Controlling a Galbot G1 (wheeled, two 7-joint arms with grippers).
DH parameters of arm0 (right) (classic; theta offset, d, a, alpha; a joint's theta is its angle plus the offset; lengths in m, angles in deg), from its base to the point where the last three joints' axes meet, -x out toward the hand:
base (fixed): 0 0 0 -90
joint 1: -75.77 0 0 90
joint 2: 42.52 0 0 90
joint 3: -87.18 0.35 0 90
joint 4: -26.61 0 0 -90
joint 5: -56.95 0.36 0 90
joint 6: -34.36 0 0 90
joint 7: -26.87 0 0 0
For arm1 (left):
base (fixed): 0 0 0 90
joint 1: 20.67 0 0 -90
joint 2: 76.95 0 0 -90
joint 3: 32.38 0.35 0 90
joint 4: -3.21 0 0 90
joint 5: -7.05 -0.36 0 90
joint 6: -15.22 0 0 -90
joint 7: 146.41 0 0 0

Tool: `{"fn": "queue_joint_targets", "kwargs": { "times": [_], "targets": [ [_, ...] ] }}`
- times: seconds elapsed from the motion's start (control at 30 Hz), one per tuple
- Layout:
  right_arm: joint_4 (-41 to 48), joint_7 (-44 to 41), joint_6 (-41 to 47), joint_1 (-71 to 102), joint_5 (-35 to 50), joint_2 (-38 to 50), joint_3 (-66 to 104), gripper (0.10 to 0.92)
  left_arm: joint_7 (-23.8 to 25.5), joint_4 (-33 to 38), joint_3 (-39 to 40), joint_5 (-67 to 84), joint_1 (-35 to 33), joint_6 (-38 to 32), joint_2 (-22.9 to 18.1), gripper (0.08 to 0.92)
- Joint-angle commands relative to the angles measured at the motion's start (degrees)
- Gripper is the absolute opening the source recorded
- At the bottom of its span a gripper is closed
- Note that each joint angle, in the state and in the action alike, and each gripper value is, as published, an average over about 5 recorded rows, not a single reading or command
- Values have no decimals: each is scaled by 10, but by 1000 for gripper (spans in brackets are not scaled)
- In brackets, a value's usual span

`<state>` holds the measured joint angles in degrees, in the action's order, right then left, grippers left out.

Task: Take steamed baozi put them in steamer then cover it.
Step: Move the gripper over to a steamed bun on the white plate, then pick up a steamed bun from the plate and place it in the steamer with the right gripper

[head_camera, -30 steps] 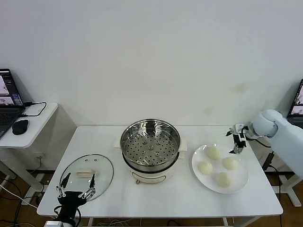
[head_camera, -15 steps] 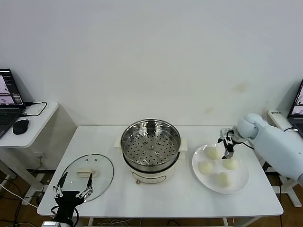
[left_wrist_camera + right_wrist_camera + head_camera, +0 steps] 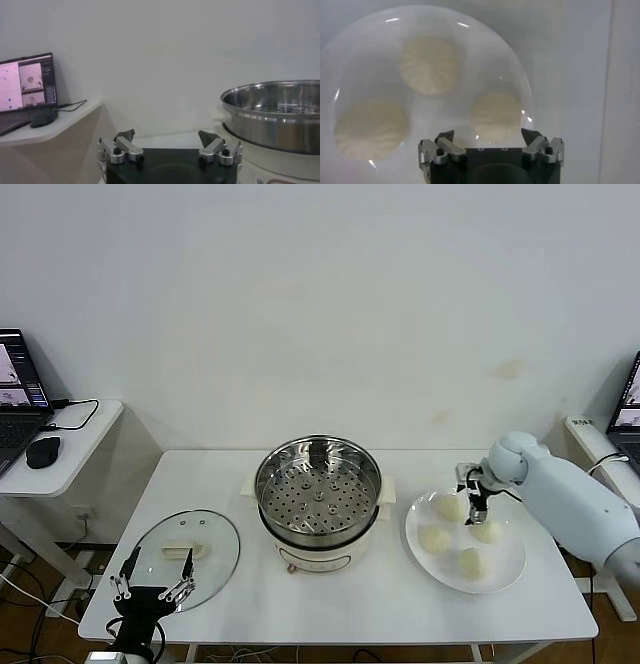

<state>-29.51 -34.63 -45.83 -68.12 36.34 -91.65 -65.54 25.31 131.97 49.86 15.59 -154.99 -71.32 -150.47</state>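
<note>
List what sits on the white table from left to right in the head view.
Glass lid → steamer → white plate holding the steamed baozi, with the right gripper above it.

1. The steamer [image 3: 318, 496] stands open mid-table
2. Right of it, four steamed baozi [image 3: 450, 507] lie on a white plate [image 3: 505, 570]
3. The right gripper [image 3: 472, 496] hovers open above them
4. The left gripper [image 3: 152, 575], open, sits by the glass lid [image 3: 186, 546], left of the steamer

- Four buns [image 3: 434, 538] sit on one white plate [image 3: 510, 569], right side.
- One steel steamer [image 3: 318, 489] stands mid-table.
- One glass lid [image 3: 184, 546] lies near left.
- Three tables: the main table [image 3: 330, 599] and two side tables [image 3: 75, 446], far left and far right.
- One laptop [image 3: 18, 394], one mouse [image 3: 42, 451] far left.
</note>
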Motion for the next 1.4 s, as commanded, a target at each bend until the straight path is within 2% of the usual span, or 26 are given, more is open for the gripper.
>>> {"fn": "queue_joint_targets", "kwargs": {
  "times": [0.03, 0.2, 0.53, 0.8, 0.97, 1.1, 1.4],
  "targets": [
    [8, 2, 0, 0, -8, -6, 3, 822, 0, 0, -1, 0, 0, 0, 0, 823],
    [15, 6, 0, 4, -11, -13, 8, 797, -1, 1, -1, 0, -1, -2, -1, 823],
    [28, 14, 0, 5, -12, -24, 12, 650, -2, 1, 0, -1, -4, -8, -3, 823],
    [3, 10, 0, 0, 7, -7, 4, 620, -2, 3, 0, -1, -5, -9, -4, 823],
    [-40, 3, 0, -23, 53, 24, -21, 619, -3, 0, 0, 0, -2, -8, 0, 823],
    [-91, -6, -35, -72, 120, 67, -55, 619, -2, -1, 0, 2, -1, -8, 4, 823],
    [-185, -26, -28, -296, 265, 134, -223, 619, -2, 3, 4, 5, 6, -7, 10, 823]
  ]
}}
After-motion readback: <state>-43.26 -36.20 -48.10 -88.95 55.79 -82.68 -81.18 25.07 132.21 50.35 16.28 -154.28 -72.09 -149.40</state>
